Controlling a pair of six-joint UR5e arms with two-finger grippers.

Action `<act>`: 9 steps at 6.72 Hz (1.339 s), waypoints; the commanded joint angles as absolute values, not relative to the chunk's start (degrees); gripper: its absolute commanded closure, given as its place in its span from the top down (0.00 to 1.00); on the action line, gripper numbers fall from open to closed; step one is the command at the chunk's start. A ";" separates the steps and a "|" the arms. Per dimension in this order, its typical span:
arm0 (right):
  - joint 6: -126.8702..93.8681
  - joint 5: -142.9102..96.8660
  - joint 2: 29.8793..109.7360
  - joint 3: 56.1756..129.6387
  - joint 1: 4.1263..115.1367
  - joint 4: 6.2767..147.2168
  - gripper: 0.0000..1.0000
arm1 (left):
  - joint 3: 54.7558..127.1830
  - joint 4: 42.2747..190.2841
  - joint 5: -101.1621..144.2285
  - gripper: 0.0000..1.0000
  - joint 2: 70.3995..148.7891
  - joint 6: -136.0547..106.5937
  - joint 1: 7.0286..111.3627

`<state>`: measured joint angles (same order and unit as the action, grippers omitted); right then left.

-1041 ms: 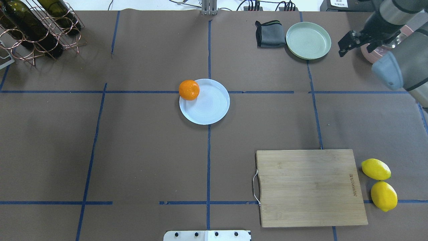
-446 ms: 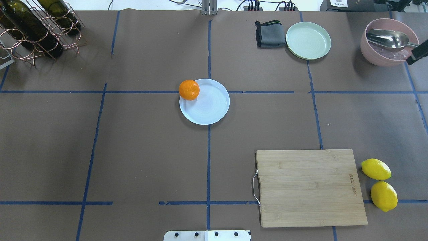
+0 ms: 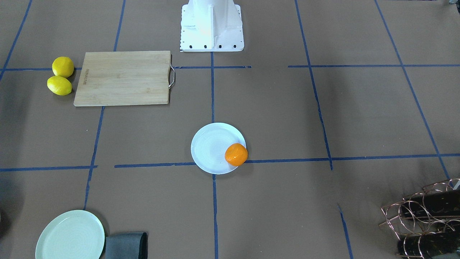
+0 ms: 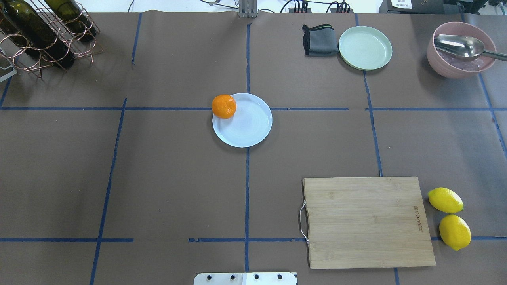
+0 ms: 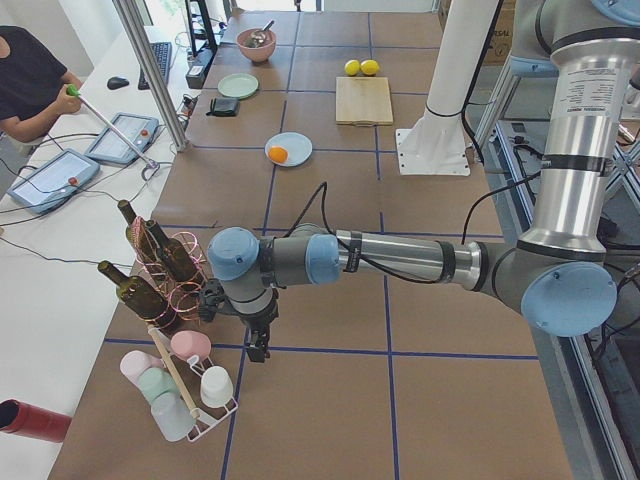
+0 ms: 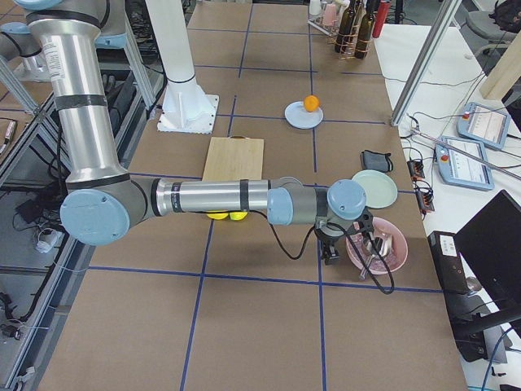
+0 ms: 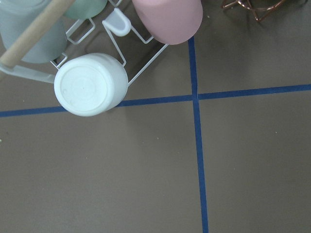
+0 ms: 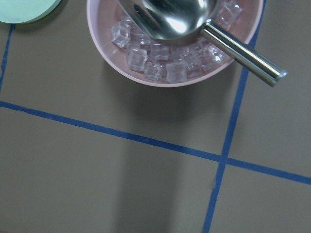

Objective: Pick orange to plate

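The orange (image 4: 223, 106) lies at the far-left rim of the white plate (image 4: 247, 124) in the middle of the table, overlapping its edge; the front view shows the orange (image 3: 236, 154) at the plate's near-right rim. Neither gripper is near them. My left gripper (image 5: 258, 346) shows only in the exterior left view, high over the table beside a cup rack. My right gripper (image 6: 330, 252) shows in the exterior right view, next to a pink bowl. Both are open.
A wooden cutting board (image 4: 366, 221) and two lemons (image 4: 445, 200) lie at the near right. A mint-green plate (image 4: 365, 47), grey cloth (image 4: 320, 39) and pink bowl of ice with a scoop (image 4: 459, 49) stand at the far right. A wine rack (image 4: 43, 31) is far left.
My right arm has drawn out of the overhead view past the right edge, uncovering the pink bowl. The orange and the plate have not moved.
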<state>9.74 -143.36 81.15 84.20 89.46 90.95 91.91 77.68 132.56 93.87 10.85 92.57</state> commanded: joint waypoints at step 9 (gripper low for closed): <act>-3.52 -134.56 86.48 88.42 93.08 90.79 1.00 | 93.34 77.43 132.63 1.00 93.34 11.16 92.72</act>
